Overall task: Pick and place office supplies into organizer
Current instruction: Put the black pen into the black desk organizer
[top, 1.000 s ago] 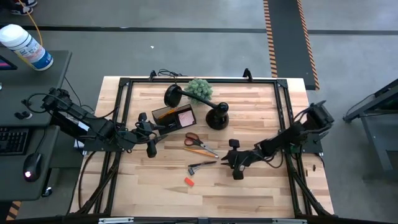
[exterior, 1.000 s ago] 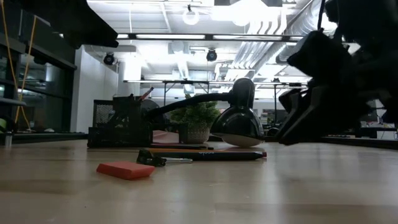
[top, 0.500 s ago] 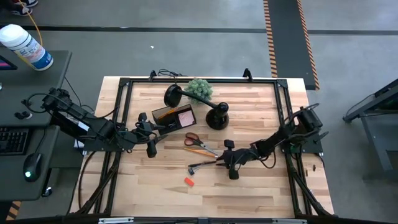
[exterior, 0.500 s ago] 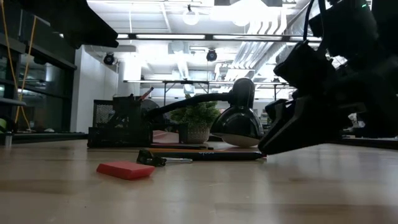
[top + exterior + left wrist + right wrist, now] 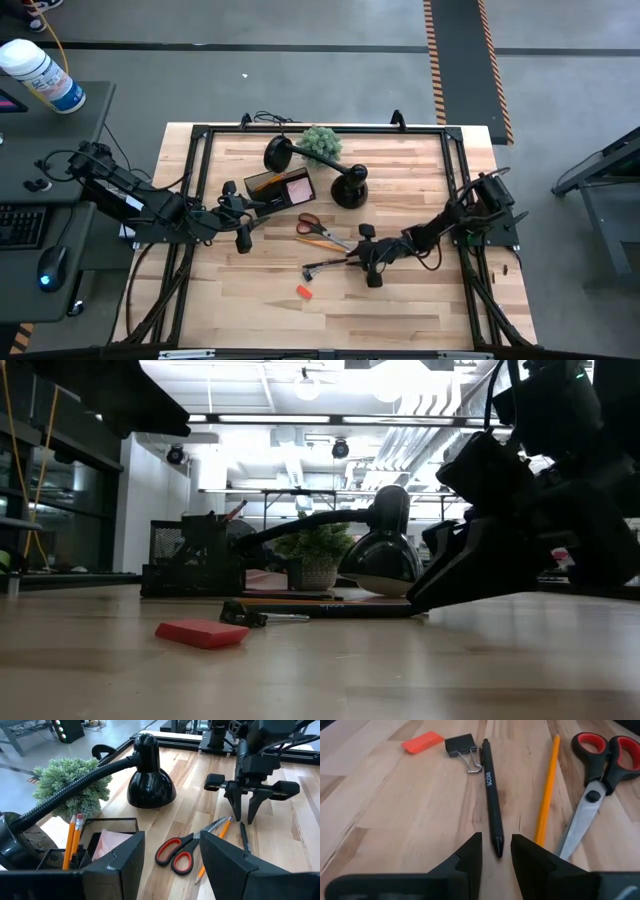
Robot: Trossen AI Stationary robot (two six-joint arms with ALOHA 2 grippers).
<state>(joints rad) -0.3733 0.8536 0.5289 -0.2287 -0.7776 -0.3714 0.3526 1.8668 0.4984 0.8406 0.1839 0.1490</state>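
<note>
**Right gripper straddles the pen tip at mid-table**

Over on the left, the left gripper [image 5: 240, 218] hovers beside the organizer [image 5: 272, 188], fingers partly open with nothing between them. The organizer, a dark mesh box near the table's [image 5: 250, 310] far-left middle, already carries two pencils [image 5: 71, 840] standing in one compartment and a pink sticky-note pad [image 5: 298, 187] in another. Just behind it crowd the black lamp's head [image 5: 277, 154] and the green fuzzy plant [image 5: 321, 143], with the lamp's round base [image 5: 350, 188] just to the organizer's right.

Moving to the centre: the scissors [image 5: 318, 229], red-and-black handled, lie flat and closed, and an orange pencil [image 5: 545, 790] lies right alongside them. Next comes the black pen [image 5: 490, 795], lying alone on the wood, with a black binder clip [image 5: 462, 747] by its far end and a small orange-red eraser [image 5: 304, 291] nearer the front edge.

And here's the action: the right gripper [image 5: 366, 255] is down low at the table, fingers parted, one on each side of the pen's tip. They sit close to it, not yet clamped on. The pencil lies just beside one finger.
</note>
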